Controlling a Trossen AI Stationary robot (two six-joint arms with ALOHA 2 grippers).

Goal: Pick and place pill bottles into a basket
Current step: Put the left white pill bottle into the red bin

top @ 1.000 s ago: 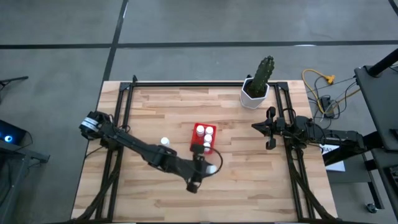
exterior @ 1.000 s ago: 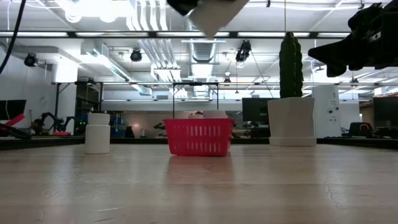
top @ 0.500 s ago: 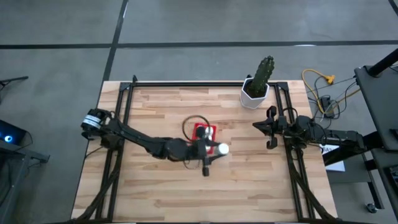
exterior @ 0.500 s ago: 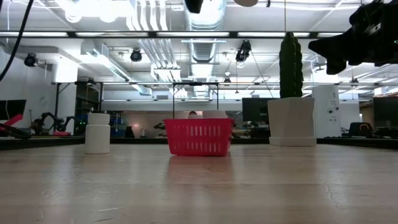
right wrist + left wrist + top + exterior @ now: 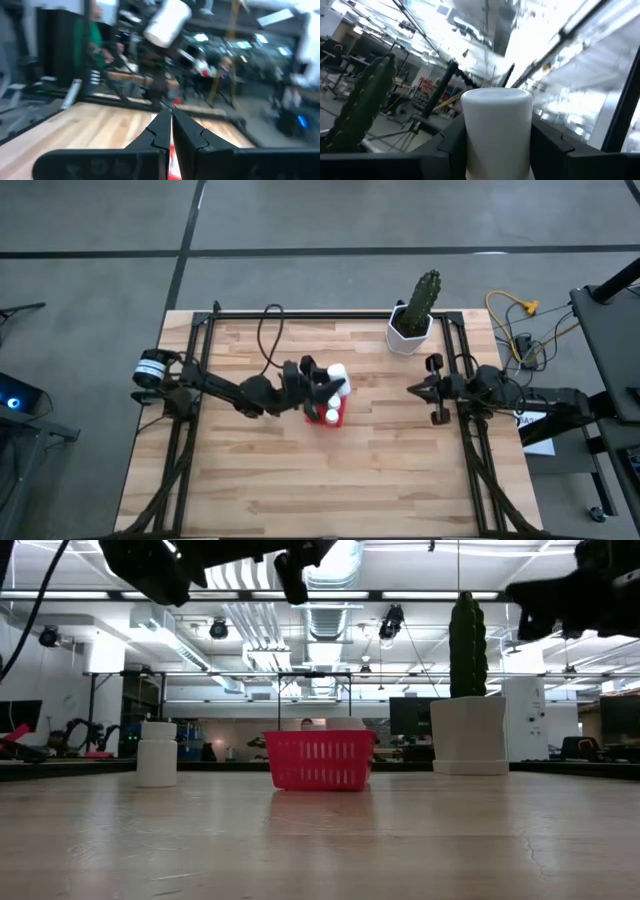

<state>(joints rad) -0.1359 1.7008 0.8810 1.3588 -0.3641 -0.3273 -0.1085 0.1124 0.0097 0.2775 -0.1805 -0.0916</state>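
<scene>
I have the left gripper (image 5: 335, 380) clamped on one pill bottle (image 5: 338, 373), held high over the far end of the red basket (image 5: 331, 414). The bottle's long axis runs forward between the fingers (image 5: 560, 145), base outward, so I judge the drop lies straight down and slightly toward the near side. The basket already holds bottles; at least two white caps (image 5: 331, 415) show, though I cannot count the rest. One more bottle (image 5: 157, 753) stands on the table well left of the basket. My right gripper (image 5: 432, 391) waits shut, empty, far right of the basket.

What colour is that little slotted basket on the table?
Bright red basket, clearest in the low view.
</scene>
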